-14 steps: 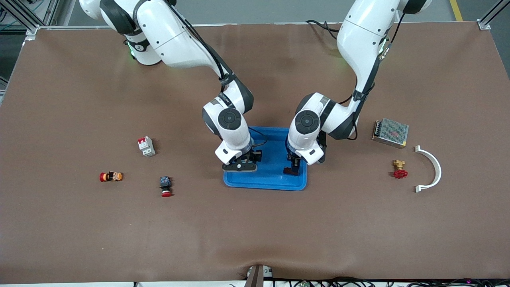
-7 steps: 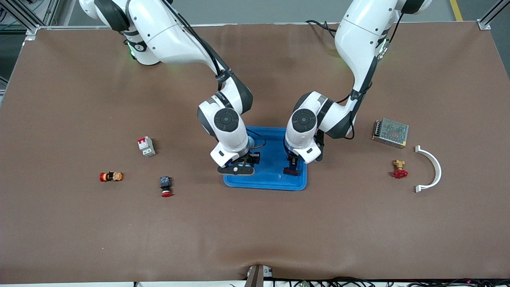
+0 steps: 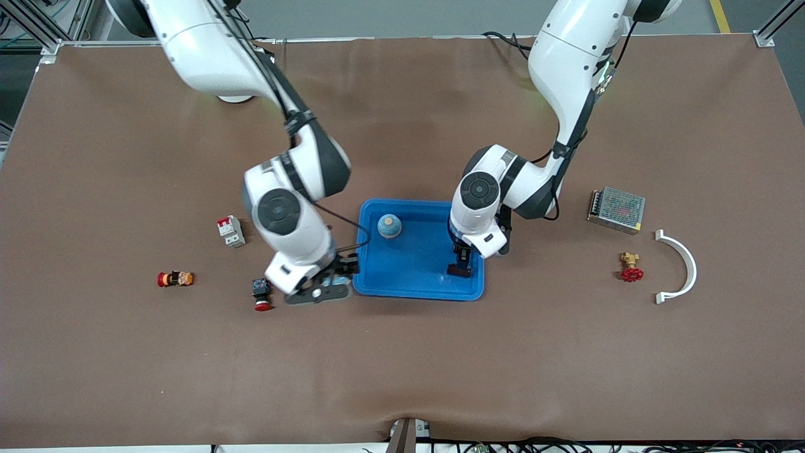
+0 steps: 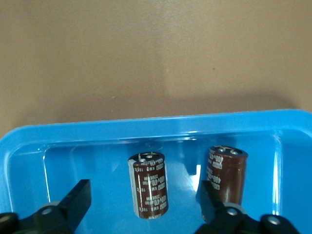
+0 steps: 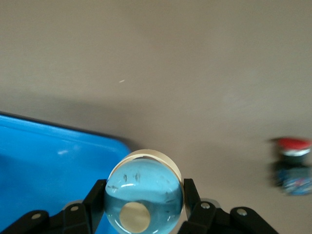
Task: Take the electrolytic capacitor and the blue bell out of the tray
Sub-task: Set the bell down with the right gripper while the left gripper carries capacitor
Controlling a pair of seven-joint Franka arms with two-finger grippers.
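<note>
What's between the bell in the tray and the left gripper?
Nothing. The front view shows only bare tray floor between the bell and the left gripper.

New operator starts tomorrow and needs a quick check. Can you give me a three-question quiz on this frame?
1. True or false: the left gripper is clamped on the capacitor.
2. The right gripper, shut on a blue round piece, is over: A) the tray's middle B) the table beside the tray C) the capacitor.
3. What sits in the blue tray toward the right arm's end?
Key: 1 false, open astride it; 2 B; 3 the bell.
</note>
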